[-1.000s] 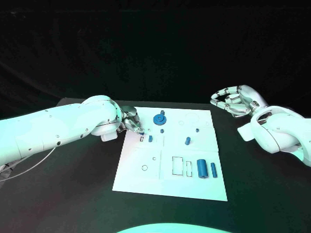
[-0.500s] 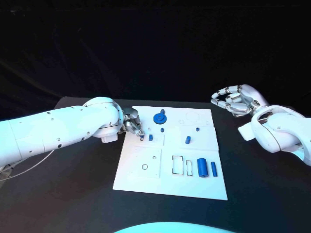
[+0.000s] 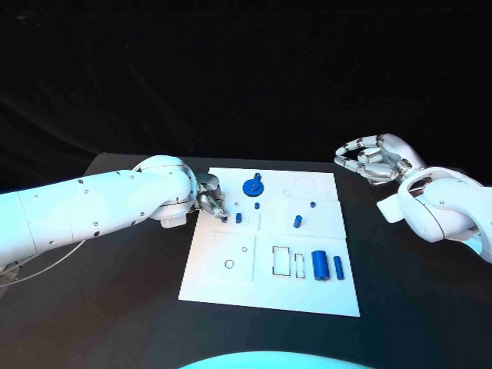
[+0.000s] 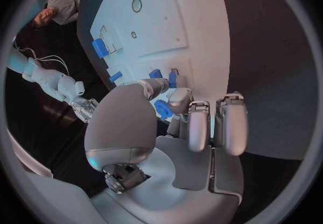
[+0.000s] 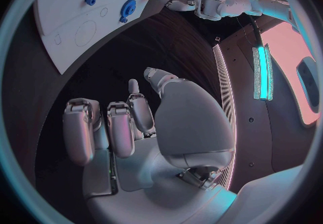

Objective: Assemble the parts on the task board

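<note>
The board (image 3: 270, 284) lies mid-table (image 3: 113, 307). The gear (image 3: 251, 187) sits at its far end, two cylinders (image 3: 320, 266) near-right, the left hand (image 3: 210, 197) at its far-left edge.

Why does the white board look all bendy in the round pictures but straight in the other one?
In the left wrist view and the right wrist view a fisheye lens bends straight edges, so the task board curves like a bowl. In the head view its edges run straight. Bluish light tints the left arm there, and the room behind the table is black.
</note>
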`<state>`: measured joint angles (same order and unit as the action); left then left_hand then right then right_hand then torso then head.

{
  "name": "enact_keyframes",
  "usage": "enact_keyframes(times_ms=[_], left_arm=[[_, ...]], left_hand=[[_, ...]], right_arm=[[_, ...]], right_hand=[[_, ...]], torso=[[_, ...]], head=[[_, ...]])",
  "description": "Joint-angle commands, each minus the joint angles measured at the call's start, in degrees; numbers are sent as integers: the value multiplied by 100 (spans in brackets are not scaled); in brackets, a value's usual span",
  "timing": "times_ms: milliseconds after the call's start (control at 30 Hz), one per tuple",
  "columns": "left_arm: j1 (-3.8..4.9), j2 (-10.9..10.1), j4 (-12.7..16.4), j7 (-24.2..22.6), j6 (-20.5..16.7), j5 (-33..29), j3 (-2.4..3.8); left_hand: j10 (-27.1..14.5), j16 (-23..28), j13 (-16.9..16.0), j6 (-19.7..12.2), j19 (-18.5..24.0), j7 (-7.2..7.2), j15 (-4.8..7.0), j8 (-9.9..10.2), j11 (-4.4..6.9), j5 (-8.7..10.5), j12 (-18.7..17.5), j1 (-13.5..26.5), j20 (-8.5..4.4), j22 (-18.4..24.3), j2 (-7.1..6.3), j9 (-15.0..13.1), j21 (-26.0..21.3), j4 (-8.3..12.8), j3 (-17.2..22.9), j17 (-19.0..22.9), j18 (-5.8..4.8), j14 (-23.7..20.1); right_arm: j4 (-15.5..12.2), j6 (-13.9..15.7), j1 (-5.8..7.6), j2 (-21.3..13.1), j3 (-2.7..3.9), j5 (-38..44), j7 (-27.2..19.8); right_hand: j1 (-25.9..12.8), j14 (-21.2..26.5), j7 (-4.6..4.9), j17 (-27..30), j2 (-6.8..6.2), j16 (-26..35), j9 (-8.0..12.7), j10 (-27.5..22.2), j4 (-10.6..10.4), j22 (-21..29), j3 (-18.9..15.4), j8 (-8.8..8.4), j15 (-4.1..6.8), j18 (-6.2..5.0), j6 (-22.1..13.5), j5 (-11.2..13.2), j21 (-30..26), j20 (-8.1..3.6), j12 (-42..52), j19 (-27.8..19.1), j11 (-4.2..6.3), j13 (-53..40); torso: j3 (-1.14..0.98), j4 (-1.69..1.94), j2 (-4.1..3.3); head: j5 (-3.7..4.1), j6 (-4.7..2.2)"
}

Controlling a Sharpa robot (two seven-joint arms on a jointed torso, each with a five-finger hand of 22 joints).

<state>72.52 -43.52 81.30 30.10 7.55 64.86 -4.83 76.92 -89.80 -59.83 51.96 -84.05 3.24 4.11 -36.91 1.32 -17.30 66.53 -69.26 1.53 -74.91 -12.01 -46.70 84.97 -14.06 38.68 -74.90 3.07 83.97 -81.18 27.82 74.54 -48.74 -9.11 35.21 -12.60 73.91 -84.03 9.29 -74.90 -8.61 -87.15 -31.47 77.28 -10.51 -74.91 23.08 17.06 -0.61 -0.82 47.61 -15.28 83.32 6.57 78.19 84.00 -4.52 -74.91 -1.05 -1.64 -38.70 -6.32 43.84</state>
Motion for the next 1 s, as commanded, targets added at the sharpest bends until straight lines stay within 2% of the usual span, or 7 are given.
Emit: enact_keyframes(times_ms=[33, 667, 767, 1000], left_arm=[[-15, 30, -7, 98, 11, 149, -3], [-47, 73, -26, 146, 31, 190, -12], [-48, 71, -18, 147, 67, 189, -12], [-49, 71, 3, 153, 149, 170, -13]], left_hand=[[33, -20, -8, 76, -185, -36, 47, -28, 7, -26, 16, 62, -45, -679, 10, 3, 22, 951, 981, -1510, -107, 603], [39, -20, -11, 81, -193, -40, 50, -38, 12, -27, 21, 76, -48, -694, 6, 0, 31, 956, 991, -1510, -110, 603], [56, -20, -39, 87, -197, -47, 54, -51, 16, -22, 46, 98, -52, -702, -9, -4, 35, 962, 996, -1510, -112, 603], [92, -20, -97, 109, -212, -60, 60, -76, 25, -13, 97, 137, -56, -733, -27, -11, 54, 965, 996, -1510, -119, 603]], right_arm=[[-10, -72, -4, -2, 0, 36, -22], [-13, -77, -6, -3, 0, 36, -27], [-12, -80, -6, -2, 0, 36, -27], [-8, -81, -9, -1, 0, 36, -26]], right_hand=[[3, -374, 3, -630, 12, 19, -9, 13, 7, -976, 36, 32, 30, -115, -41, -24, -22, -15, -19, 126, 4, -141], [-8, -374, 2, -629, 10, 21, -12, 18, -2, -975, 38, 40, 31, -115, -41, -37, -26, -18, -22, 126, 5, -138], [-12, -372, 1, -621, 11, 24, -14, 21, -5, -971, 38, 43, 32, -116, -38, -40, -31, -18, -21, 123, 6, -138], [-12, -372, 1, -621, 11, 24, -14, 21, -5, -971, 38, 43, 32, -116, -38, -40, -31, -18, -21, 123, 6, -138]], torso=[[0, -3, -4], [2, 5, -1], [3, 4, 2], [1, 4, 0]], head=[[0, 7], [31, 25], [24, 54], [29, 60]])
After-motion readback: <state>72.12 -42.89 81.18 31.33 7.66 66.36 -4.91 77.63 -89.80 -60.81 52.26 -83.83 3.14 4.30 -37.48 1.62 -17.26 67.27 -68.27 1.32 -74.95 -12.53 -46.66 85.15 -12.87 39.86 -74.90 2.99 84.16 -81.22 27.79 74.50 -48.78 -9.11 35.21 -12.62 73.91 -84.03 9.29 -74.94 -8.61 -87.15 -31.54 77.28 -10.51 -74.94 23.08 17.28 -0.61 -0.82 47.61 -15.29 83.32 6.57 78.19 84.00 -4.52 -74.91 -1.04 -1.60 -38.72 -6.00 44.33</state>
